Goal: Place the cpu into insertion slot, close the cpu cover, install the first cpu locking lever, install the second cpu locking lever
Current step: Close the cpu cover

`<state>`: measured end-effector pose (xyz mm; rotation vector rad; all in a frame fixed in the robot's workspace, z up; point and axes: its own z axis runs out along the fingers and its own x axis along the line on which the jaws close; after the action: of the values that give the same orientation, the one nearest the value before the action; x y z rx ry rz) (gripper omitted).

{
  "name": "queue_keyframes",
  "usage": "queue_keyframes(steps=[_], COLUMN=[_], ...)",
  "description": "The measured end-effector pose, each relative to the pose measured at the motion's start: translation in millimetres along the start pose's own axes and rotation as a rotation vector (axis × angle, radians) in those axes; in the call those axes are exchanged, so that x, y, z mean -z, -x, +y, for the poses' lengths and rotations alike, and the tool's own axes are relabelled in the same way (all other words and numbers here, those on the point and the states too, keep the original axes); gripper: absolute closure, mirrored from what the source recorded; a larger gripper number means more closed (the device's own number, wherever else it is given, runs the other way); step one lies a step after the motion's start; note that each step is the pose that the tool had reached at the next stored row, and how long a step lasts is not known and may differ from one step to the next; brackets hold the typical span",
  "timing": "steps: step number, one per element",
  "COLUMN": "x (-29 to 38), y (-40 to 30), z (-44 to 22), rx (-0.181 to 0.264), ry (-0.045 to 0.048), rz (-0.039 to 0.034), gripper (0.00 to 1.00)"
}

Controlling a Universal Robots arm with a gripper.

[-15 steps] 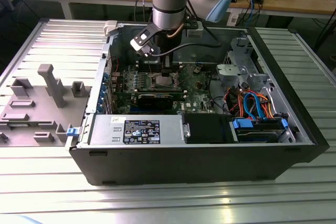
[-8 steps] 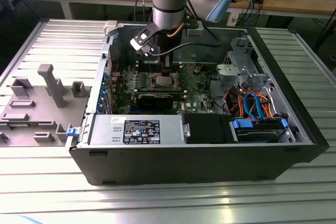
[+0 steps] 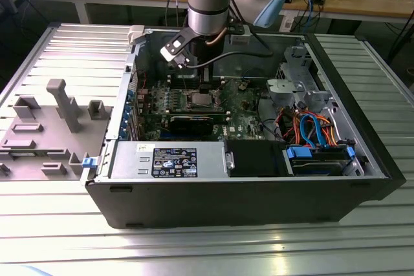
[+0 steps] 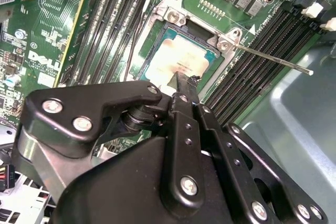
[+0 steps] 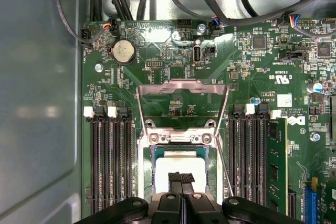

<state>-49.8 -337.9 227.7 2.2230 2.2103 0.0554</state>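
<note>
First wrist view: cpu (image 5: 181, 161) beneath jaws

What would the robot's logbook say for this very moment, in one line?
gripper: shut, tips at cpu | cpu: lying in insertion slot | cpu cover: open | locking lever: sticking out, unlatched

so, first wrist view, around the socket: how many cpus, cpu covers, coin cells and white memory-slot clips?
cpu: 1
cpu cover: 1
coin cell: 1
white slot clips: 4
Total: 7
</note>
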Motion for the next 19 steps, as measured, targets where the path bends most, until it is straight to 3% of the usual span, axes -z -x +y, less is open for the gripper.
queue_keyframes(steps=[19], x=[4.4], y=[-0.1], z=[0.1], rx=[0.0], ry=[-0.0001], rz=[-0.0002], gripper=[0.89])
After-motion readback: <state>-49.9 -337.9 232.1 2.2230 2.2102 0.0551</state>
